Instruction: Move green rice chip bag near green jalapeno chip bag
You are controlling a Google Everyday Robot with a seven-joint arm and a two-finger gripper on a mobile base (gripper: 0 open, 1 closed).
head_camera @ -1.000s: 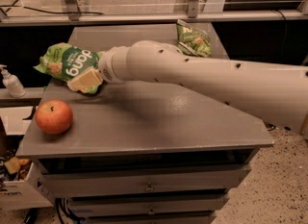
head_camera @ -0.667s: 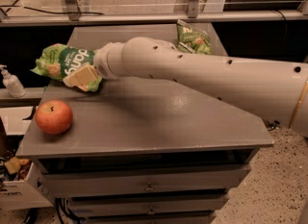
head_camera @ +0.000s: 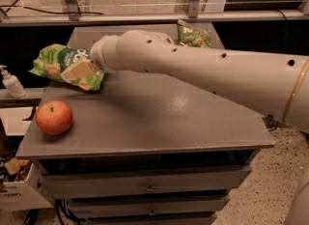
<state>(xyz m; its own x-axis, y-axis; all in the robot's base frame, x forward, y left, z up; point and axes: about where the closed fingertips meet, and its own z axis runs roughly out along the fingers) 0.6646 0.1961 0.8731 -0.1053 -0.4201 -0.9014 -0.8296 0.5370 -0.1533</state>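
Claw: my claw [head_camera: 83, 68] is out at the tip of my arm [head_camera: 207, 72], over the left rear part of the worktop [head_camera: 145, 118], close to the left edge.
Claw state: I can't call it. My own wrist covers the working end, so whether it is apart, together or clamped on something, I cannot tell.
Green rice chip bag: the green rice chip bag [head_camera: 54, 61] is at the left edge toward the rear corner, and its left end pokes out past that edge. It is tilted, with its round dark logo partly tucked behind my wrist.
Bag against claw: the bag is directly at my claw, on its left side and pressed right up to it. A tan patch shows where the two meet, and I can't say whether it belongs to the bag or to me.
Resting or raised: I cannot tell whether the bag's underside is on the worktop.
Green jalapeno chip bag: the green jalapeno chip bag [head_camera: 194, 35] is near the rear right corner. Its top shows above my arm and its lower part is hidden behind it.
Bag to bag: they are well apart, with my arm lying between them.
Arm: it comes in over the right edge and crosses the rear half toward the left.
Apple: the apple [head_camera: 54, 117] is near the front left corner, apart from the rice chip bag and nearer the front edge.
Off the worktop: a pump bottle [head_camera: 10, 81] stands beyond the left edge, lower down.
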